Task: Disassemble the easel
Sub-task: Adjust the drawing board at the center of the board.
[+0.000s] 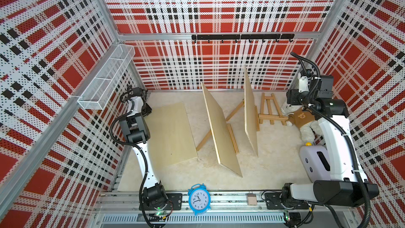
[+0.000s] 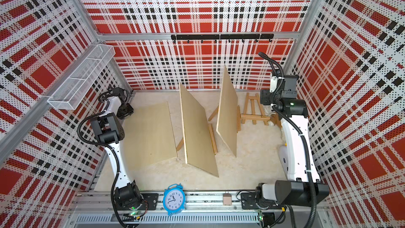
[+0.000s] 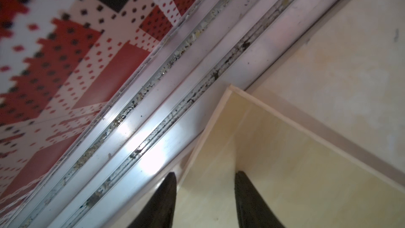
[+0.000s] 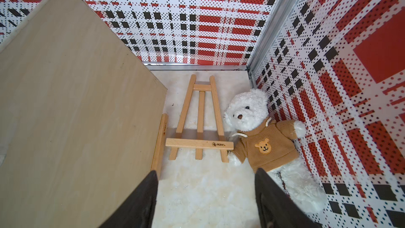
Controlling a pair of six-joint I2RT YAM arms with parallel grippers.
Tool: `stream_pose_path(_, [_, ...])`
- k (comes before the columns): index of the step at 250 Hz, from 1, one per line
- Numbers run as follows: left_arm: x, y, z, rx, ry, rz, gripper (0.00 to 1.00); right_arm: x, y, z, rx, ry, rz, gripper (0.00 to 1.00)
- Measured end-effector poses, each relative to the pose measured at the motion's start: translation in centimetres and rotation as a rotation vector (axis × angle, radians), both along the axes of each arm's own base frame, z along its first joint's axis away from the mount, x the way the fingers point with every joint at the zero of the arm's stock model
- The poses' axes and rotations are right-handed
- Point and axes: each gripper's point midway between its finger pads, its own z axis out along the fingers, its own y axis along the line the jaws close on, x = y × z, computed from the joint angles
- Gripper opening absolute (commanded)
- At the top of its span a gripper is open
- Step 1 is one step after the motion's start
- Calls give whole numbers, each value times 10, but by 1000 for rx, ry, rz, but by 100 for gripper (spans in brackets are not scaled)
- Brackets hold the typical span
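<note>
Blue alarm clock [image 1: 199, 198] up front on the rail, and beyond it the job looks about a third done, by my reading. One thin, smooth wooden board [image 1: 171, 132] lies flat on the pale, mottled bench [image 1: 274, 161]. One light-wood folded easel [image 4: 198, 144] lies flat at the far right, its ledge end against the fluffy teddy bear [image 4: 263, 148]. Two more to go: the middle board [image 1: 221, 130] and the right board [image 1: 251, 110] stand tilted on slim-legged easels, with one strut [image 1: 235, 110] peeking out between them. Left end effector [image 3: 205, 173] sits at the flat board's far corner, fingers parted astride its edge, gripping nothing. Right end effector [image 4: 207, 171] hovers spread wide above the folded easel, empty.
</note>
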Motion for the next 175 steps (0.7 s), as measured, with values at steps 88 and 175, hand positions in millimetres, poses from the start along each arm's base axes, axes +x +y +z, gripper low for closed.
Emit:
stream_pose_path(88, [5, 7, -3, -84, -69, 44, 47, -5, -1, 6, 13, -19, -17, 71])
stream_pose_path(175, [27, 8, -2, -59, -87, 18, 47, -7, -1, 9, 34, -29, -32, 72])
